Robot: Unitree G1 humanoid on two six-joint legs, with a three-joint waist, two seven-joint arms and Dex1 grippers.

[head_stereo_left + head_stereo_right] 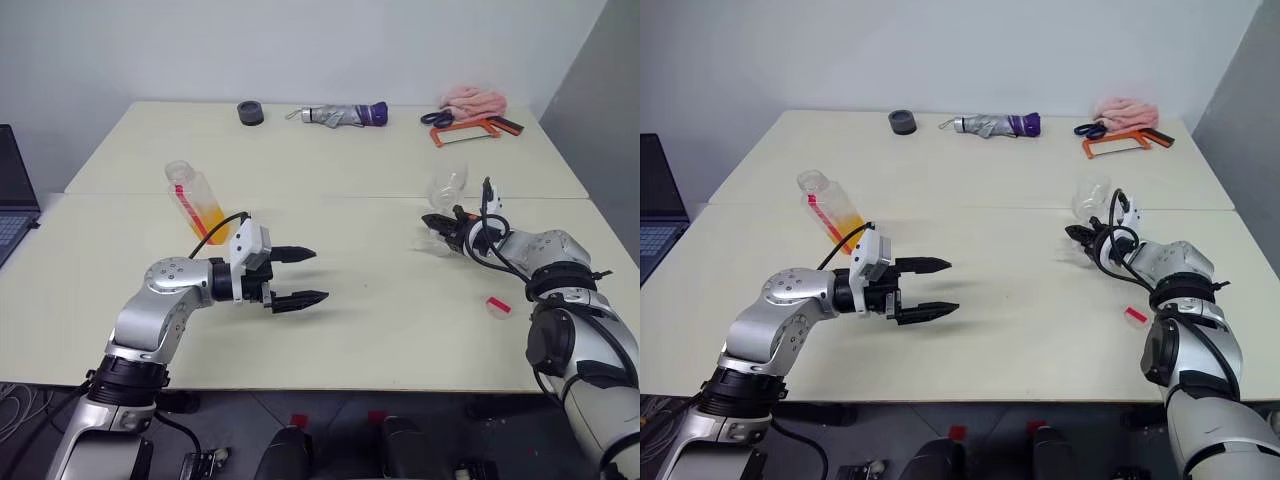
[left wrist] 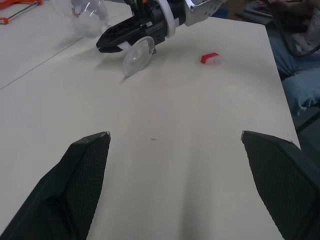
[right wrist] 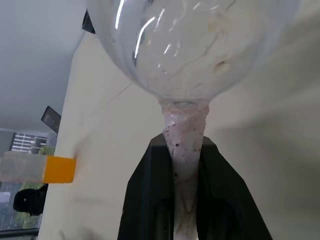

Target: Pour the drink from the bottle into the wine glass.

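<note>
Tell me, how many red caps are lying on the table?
1: a red cap lies on the table near the front edge, beside the right arm. Others may be hidden.

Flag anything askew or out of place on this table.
The glass lies tilted off its foot, the right tool shut on its stem. The bottle is uncapped; its red cap lies apart near the right arm. No spill visible.

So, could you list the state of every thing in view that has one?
bottle: standing upright, uncapped, drink in lower part
cap: off, lying on the table
wine glass: tipped over, stem gripped
right pincer: shut on wine glass stem
left pincer: open, holds nothing
umbrella: folded
scissors: closed
</note>
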